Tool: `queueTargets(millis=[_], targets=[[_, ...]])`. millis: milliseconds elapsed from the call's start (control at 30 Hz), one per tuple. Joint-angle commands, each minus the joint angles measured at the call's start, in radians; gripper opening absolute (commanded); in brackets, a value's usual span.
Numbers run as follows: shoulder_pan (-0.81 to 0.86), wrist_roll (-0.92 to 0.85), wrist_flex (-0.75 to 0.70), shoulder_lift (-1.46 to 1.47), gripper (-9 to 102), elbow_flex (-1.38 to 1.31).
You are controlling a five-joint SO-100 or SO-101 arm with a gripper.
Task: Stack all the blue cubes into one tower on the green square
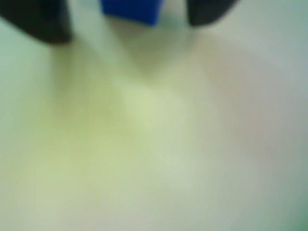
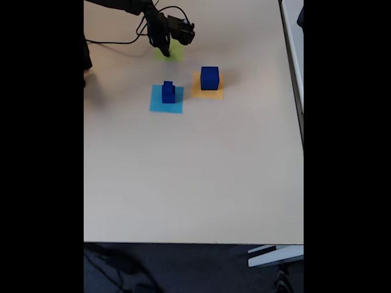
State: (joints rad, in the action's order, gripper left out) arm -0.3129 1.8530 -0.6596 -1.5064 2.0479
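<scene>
The wrist view is heavily blurred. A blue cube (image 1: 131, 10) sits at the top edge between my gripper's (image 1: 130, 30) two dark fingers, with a pale gap on each side, so the jaws stand open around it. Below it spreads the yellow-green blur of the green square (image 1: 110, 144). In the fixed view my gripper (image 2: 165, 46) hangs low over the green square (image 2: 176, 54) at the table's far side. A large blue cube (image 2: 209, 78) rests on an orange-yellow square (image 2: 208, 93). A smaller blue cube (image 2: 168, 94) carries a tiny one (image 2: 168, 84) on a light-blue square (image 2: 166, 105).
A black cable (image 2: 116, 41) trails across the far left of the beige table (image 2: 195, 177). The arm (image 2: 119, 6) reaches in from the top left. The table's right edge (image 2: 300, 134) and front edge (image 2: 195, 242) show in the fixed view.
</scene>
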Motion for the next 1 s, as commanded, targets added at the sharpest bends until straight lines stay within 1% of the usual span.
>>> queueTargets(millis=[0, 167, 267, 367, 467, 700, 967], targets=[[0.012, -0.012, -0.009, -0.032, 11, -0.054], [0.012, -0.029, -0.014, -0.043, 10, -0.054], [0.018, -0.029, -0.029, -0.051, 11, -0.054], [0.020, 0.015, -0.081, -0.061, 14, -0.061], [0.026, 0.032, -0.126, -0.064, 14, -0.080], [0.032, 0.020, -0.167, -0.069, 11, -0.110], [0.038, -0.005, -0.166, -0.067, 6, -0.118]])
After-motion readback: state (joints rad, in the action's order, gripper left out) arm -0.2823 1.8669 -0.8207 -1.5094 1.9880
